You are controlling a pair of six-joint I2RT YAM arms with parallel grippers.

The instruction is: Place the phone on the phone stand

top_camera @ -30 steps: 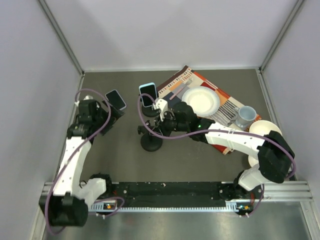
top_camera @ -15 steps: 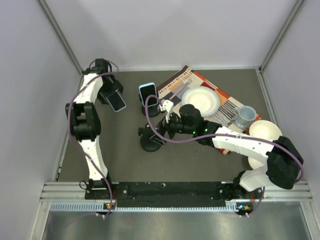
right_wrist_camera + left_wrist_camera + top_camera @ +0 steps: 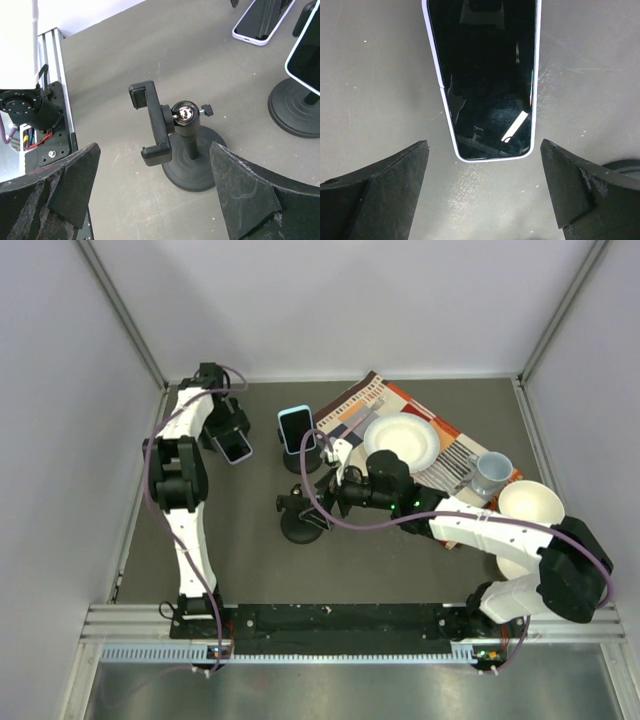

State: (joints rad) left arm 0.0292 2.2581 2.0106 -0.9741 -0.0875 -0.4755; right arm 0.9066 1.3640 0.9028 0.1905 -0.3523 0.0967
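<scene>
Currently phone (image 3: 485, 80) flat, long axis running away from open left pincer (image 3: 482, 167); right pincer (image 3: 154, 147) open.

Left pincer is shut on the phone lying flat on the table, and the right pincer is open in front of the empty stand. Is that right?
Not quite. The left pincer is open, not shut: the left wrist view shows it spread wide either side of the phone, which lies flat on the table. The right pincer is open in front of the empty stand.
</scene>
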